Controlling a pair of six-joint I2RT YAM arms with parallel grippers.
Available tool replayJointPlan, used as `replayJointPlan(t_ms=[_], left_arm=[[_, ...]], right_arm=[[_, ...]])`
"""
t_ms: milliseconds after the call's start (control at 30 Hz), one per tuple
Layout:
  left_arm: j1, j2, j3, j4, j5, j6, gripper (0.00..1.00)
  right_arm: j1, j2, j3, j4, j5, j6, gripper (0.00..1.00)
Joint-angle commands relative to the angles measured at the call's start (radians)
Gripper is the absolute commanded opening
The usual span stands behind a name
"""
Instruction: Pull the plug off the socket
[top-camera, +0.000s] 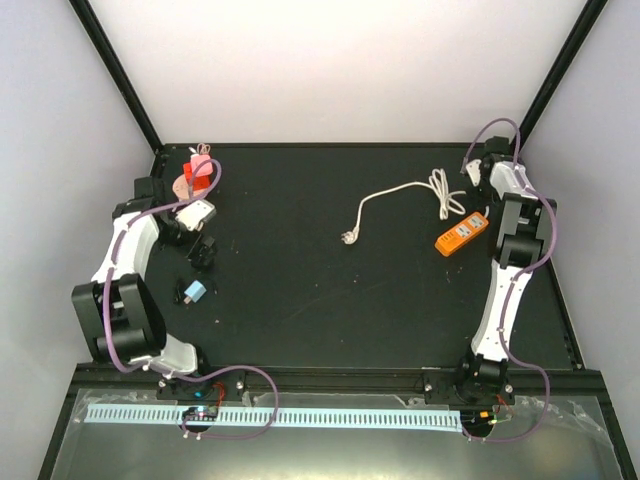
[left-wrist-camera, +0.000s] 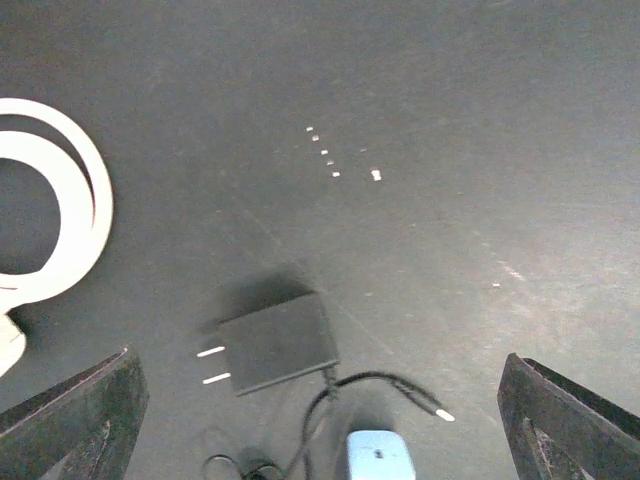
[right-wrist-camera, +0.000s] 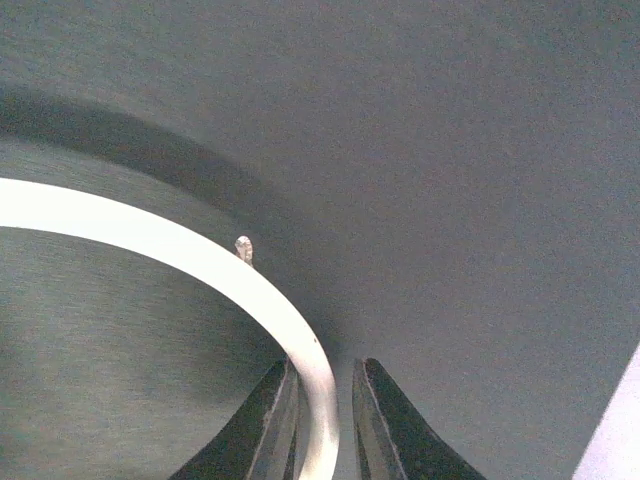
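1. Top external view: we see a black table (top-camera: 300, 300) with an orange power strip (top-camera: 463, 231) lying diagonally at its right side, just beside the right arm.
2. The plug (top-camera: 348, 238) lies flat on the table near the middle. It is well apart from the power strip, to the strip's left, and sits in none of its outlets.
3. A white cable (top-camera: 400, 190) leaves the plug, curves toward the far side, runs rightward and gathers in loops just beyond the far end of the power strip. It appears to be the strip's own cord.
4. The right gripper (top-camera: 472, 170) is down at the table just right of those loops, near the far right corner. In the right wrist view its fingers (right-wrist-camera: 270, 420) stand close together with the white cable passing between them. One finger lies against the cable and a thin dark gap shows at the other. We cannot tell whether the cable is truly pinched.
5. The left gripper (top-camera: 205, 252) is at the left side of the table, well apart from the plug. In the left wrist view its jaws are spread wide, one at each lower corner, and they hold nothing.
6. Below the left gripper we see a black adapter (left-wrist-camera: 275, 345) with two bare prongs pointing left, and a thin dark lead trailing from it.
7. A blue object (left-wrist-camera: 378, 455) lies just nearer the camera than the adapter, and a white ring (left-wrist-camera: 95, 200) lies at the left edge.
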Motion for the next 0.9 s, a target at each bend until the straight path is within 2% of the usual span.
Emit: replayJointPlan(t_ms=[0, 100, 167, 267, 333, 400, 867], left_arm=[[-0.006, 0.084, 0.086, 0.047, -0.089, -0.044, 0.97], [-0.006, 0.145, 0.122, 0.074, -0.131, -0.053, 0.97], [-0.006, 0.185, 0.146, 0.091, -0.152, -0.057, 0.97], [-0.005, 0.257, 0.201, 0.092, -0.190, -0.073, 0.96], [-0.004, 0.300, 0.229, 0.085, -0.216, -0.078, 0.95], [-0.002, 0.336, 0.253, 0.082, -0.235, -0.078, 0.94], [0.031, 0.534, 0.457, -0.022, -0.205, -0.038, 0.94]], right_arm=[[-0.049, 0.027, 0.051, 0.009, 0.058, -0.014, 0.19], [-0.059, 0.024, 0.061, 0.005, 0.051, -0.008, 0.22], [-0.059, 0.020, 0.061, 0.004, 0.046, -0.003, 0.28], [-0.059, -0.003, 0.058, -0.014, 0.008, 0.009, 0.47], [-0.059, -0.026, 0.047, -0.019, -0.020, 0.019, 0.65], [-0.058, -0.043, 0.036, -0.016, -0.033, 0.024, 0.75], [-0.040, -0.138, 0.028, -0.092, -0.200, 0.050, 0.97]])
